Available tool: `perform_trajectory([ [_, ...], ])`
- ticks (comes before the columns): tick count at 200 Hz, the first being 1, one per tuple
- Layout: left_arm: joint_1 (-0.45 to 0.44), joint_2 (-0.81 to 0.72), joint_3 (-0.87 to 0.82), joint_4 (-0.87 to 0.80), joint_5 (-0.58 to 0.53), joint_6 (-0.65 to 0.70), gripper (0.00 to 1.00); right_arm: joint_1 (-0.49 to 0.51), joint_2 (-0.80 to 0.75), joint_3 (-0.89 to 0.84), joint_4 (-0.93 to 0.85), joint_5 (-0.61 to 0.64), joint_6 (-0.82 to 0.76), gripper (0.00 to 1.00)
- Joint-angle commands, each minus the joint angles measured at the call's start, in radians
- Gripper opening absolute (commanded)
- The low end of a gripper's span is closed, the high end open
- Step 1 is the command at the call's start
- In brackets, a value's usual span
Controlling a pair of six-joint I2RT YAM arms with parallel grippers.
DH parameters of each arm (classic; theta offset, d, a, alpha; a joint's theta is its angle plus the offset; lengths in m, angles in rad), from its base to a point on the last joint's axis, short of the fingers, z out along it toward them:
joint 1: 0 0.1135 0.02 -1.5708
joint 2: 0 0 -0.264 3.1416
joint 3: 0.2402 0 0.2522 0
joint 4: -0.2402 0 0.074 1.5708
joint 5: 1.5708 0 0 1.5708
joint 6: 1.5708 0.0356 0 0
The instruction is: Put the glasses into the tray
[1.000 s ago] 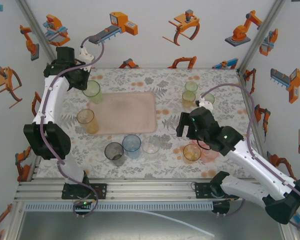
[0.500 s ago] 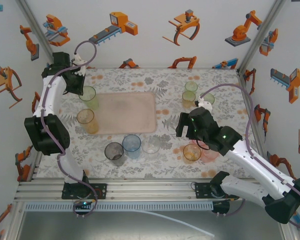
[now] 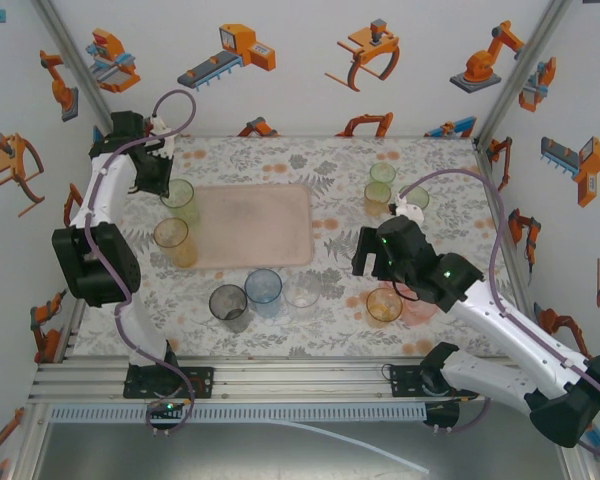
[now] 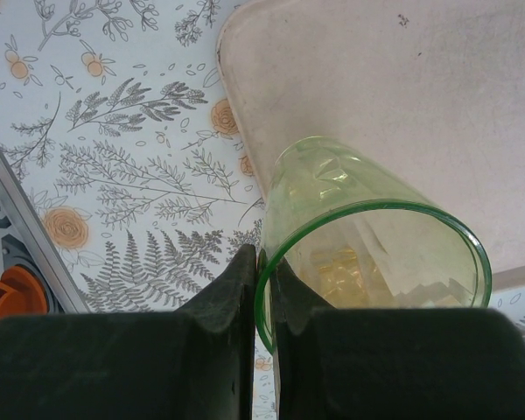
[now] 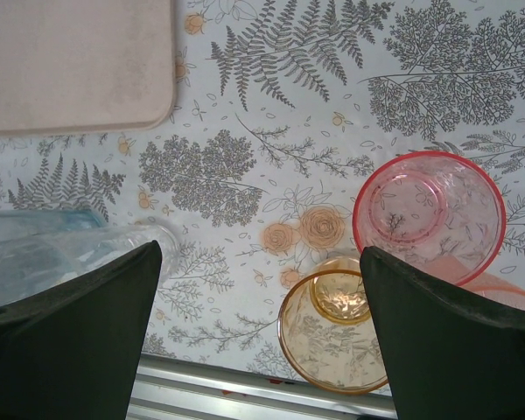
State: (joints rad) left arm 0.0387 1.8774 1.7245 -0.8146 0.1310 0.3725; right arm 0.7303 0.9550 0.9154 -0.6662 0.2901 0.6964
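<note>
Green translucent plastic, the tumbler (image 4: pixel 376 254) is at the tray's (image 4: pixel 402 105) ten-o'clock corner. Its rim is pinched between the left fingers (image 4: pixel 236 297), one inside the wall and one outside. It looks light, stiff and slick, so a rim pinch may let it swing; a deeper bite would be steadier. The right fingers (image 5: pixel 87 324) stand wide above the desk (image 5: pixel 271 114), over an amber tumbler (image 5: pixel 332 328) and a pink tumbler (image 5: pixel 429 214) at the tray's four o'clock.

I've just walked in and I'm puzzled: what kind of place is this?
Probably a robot test booth rather than a kitchen: a left arm and right arm bolted to a metal rail, walls covered in robot pictures, and plastic glasses around a tray on a flowered table.
</note>
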Motion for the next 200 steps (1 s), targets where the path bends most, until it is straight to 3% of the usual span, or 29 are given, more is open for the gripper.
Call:
perform_trajectory([
  [1, 0.008, 0.023, -0.014, 0.012, 0.016, -0.021, 0.10, 0.006, -0.003, -0.007, 0.016, 0.018, 0.009, 0.84],
  [99, 0.010, 0.060, -0.018, 0.009, 0.016, -0.020, 0.11, 0.006, 0.004, -0.006, 0.021, 0.013, 0.010, 0.84],
  [200, 0.010, 0.070, 0.004, -0.021, 0.031, -0.014, 0.31, 0.005, 0.001, -0.016, 0.030, 0.009, 0.018, 0.84],
])
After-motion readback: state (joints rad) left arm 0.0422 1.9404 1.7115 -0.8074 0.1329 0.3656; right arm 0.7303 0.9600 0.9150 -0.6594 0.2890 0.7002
